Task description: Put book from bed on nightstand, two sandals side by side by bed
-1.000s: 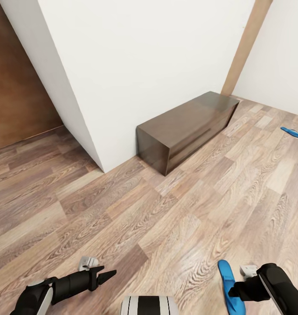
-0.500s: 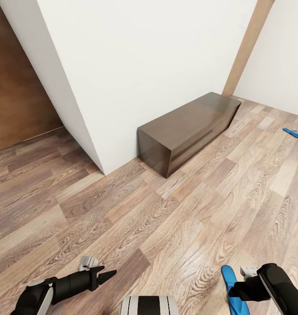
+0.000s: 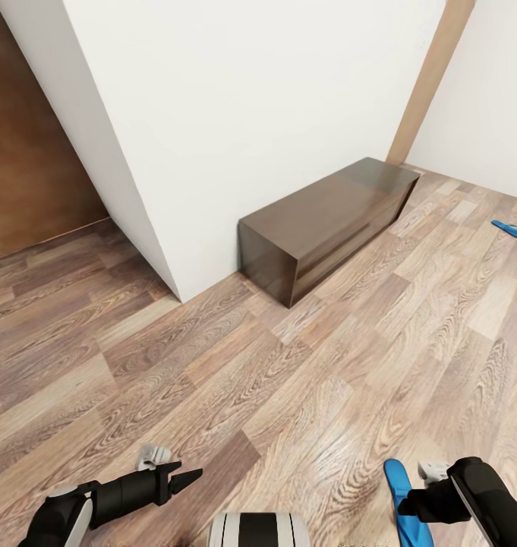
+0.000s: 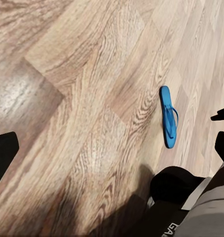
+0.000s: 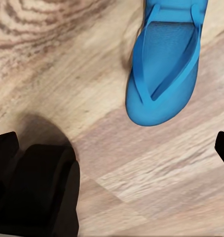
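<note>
1. One blue sandal point(image 3: 404, 507) lies flat on the floor by the right gripper point(image 3: 407, 505); can't tell how wide that's open.
2. Second sandal point(image 3: 511, 229) sits well right of the dark bench point(image 3: 326, 222).
3. Left gripper point(image 3: 184, 479) is wide open, holding nothing.

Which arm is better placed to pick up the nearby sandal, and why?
The right. Its claw hovers open beside the near sandal on the floor, while the left claw points away, far across the floor.
</note>
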Controlling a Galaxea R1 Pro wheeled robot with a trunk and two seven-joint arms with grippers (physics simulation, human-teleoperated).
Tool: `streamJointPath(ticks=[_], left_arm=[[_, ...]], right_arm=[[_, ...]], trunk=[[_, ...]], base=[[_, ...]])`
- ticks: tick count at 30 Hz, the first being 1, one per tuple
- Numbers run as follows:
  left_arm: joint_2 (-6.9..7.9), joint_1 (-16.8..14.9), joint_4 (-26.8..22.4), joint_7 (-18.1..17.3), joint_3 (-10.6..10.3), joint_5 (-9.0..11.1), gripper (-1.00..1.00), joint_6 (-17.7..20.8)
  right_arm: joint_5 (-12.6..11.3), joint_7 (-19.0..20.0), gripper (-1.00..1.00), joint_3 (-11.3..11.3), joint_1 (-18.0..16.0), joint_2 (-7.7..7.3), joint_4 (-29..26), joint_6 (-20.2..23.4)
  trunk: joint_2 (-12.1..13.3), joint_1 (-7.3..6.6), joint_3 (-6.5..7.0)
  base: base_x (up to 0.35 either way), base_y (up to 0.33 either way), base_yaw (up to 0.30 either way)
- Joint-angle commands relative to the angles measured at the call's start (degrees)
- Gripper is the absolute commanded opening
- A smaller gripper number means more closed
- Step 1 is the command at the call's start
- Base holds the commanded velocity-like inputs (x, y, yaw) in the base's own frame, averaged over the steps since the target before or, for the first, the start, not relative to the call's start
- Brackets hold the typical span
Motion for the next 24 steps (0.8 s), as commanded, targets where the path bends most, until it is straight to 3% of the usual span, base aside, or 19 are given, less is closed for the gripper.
streamJointPath(ticks=[1, 24], left_arm=[[0.0, 0.0, 0.0, -0.1, 0.0, 0.3, 1.0, 0.4], [-0.02, 0.0, 0.0, -0.1, -0.1, 0.3, 1.0, 0.4]], right_arm=[[0.6, 0.6, 1.0, -0.1, 0.0, 0.02, 0.0, 0.1], [0.6, 0.5, 1.0, 0.0, 0.0, 0.26, 0.0, 0.1]], trunk=[[0.0, 0.01, -0.27], [-0.3, 0.61, -5.36]], base=[[0.0, 0.0, 0.0], [0.0, 0.0, 0.0]])
